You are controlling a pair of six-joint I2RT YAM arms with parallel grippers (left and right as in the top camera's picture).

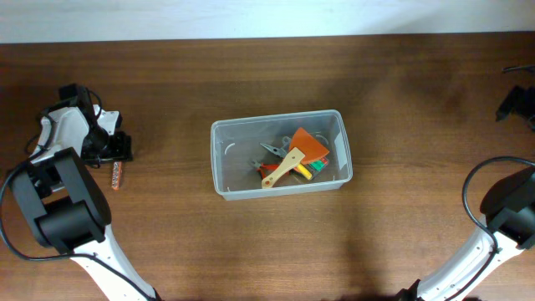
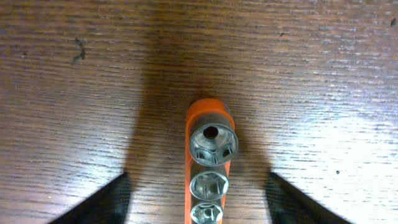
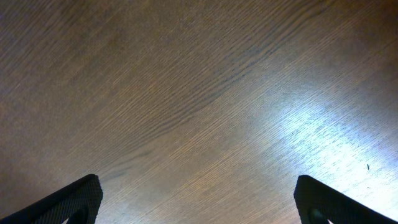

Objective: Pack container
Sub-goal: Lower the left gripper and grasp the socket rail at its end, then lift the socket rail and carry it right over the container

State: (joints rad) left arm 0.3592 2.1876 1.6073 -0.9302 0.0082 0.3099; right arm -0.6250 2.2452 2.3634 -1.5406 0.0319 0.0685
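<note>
The clear plastic container (image 1: pixel 221 159) stands mid-table. It holds grey pliers (image 1: pixel 272 150), an orange scraper (image 1: pixel 311 146), a wooden-handled tool (image 1: pixel 284 167) and other small tools. An orange socket rail (image 1: pixel 117 174) with silver sockets lies on the table at the far left. In the left wrist view the socket rail (image 2: pixel 210 155) lies between the spread fingers of my left gripper (image 2: pixel 198 186), which is open just above it and not touching it. My right gripper (image 3: pixel 199 199) is open and empty over bare wood at the far right edge (image 1: pixel 514 102).
The wooden table (image 1: pixel 401 234) runs to a pale wall strip along the back edge (image 1: pixel 267 17). My left arm's body (image 1: pixel 58 201) fills the front left corner; my right arm's body (image 1: pixel 501 217) fills the front right.
</note>
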